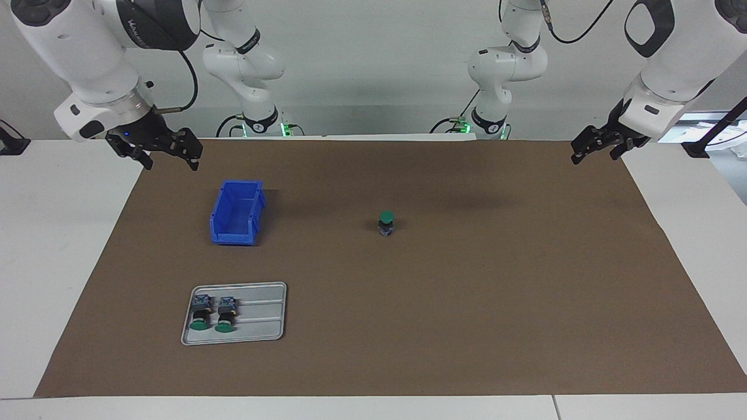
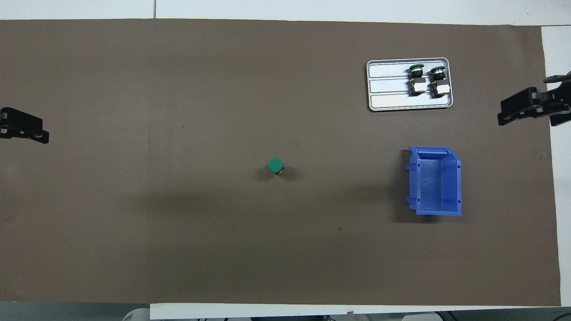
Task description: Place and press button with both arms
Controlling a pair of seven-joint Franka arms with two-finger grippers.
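Facing view: the button (image 1: 386,223) stands upright, cap up, mid-mat, well apart from both raised grippers; right gripper (image 1: 167,153) and left gripper (image 1: 596,146) hang empty, fingers apart. Overhead view: the button (image 2: 276,166) sits roughly midway between them, neither arm clearly nearer.

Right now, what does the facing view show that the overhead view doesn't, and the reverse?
Facing only: white jointed arms above the open left gripper and open right gripper.
Overhead only: nothing that matters; both show the blue plastic bin's bare floor.
Both: upright green-capped button mid-mat, two like it lying in the grey ridged tray, grippers hovering at the mat's ends.
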